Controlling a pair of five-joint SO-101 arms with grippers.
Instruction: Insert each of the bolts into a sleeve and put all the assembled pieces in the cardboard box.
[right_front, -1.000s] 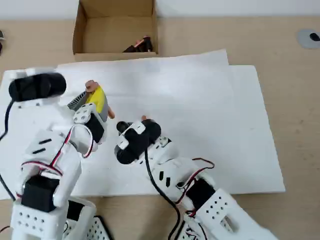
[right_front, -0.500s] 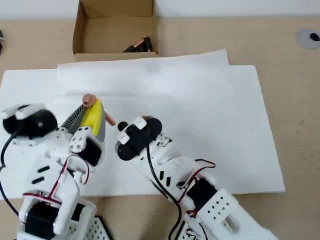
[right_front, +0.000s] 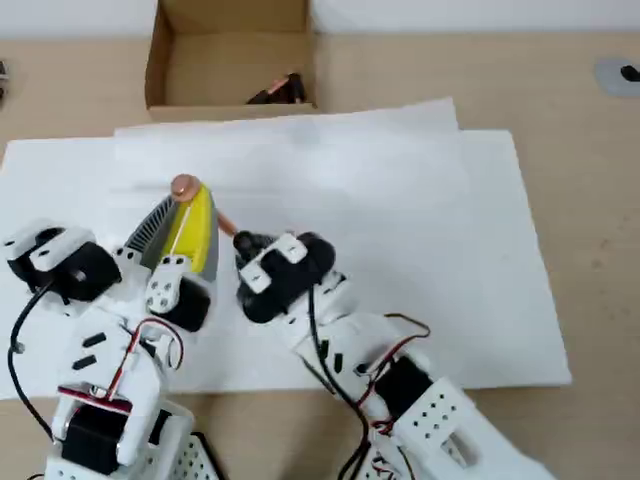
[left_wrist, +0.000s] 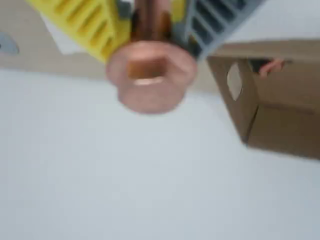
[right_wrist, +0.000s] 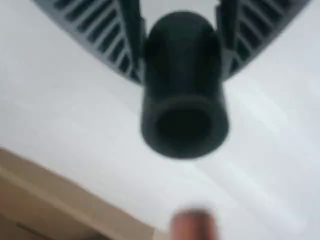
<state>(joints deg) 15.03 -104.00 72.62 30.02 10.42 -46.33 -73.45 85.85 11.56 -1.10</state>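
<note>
progress of the bolt-and-sleeve assembly, seen from above and from both wrists. the cardboard box (right_front: 155, 65) stands at the far edge of the surface (right_front: 580, 200), left of centre, beyond the white sheet (right_front: 420, 230); inside it, against the near right wall, lies a dark piece with a copper end (right_front: 281, 90), judged to be an assembly already delivered, though how many lie there cannot be told. the left pincer (right_front: 187, 203) is clenched on a copper bolt (left_wrist: 150, 75), whose flanged head protrudes past the yellow and grey jaws, over the left part of the sheet. the right pincer (right_wrist: 182, 22), just to its right, is clenched on a black sleeve (right_wrist: 184, 100), open bore facing outward. the right wrist view places a copper tip near the bore but apart from it, so bolt and sleeve are judged not yet joined. remaining for this pair: align, insert, then carry the assembled piece to the box
</note>
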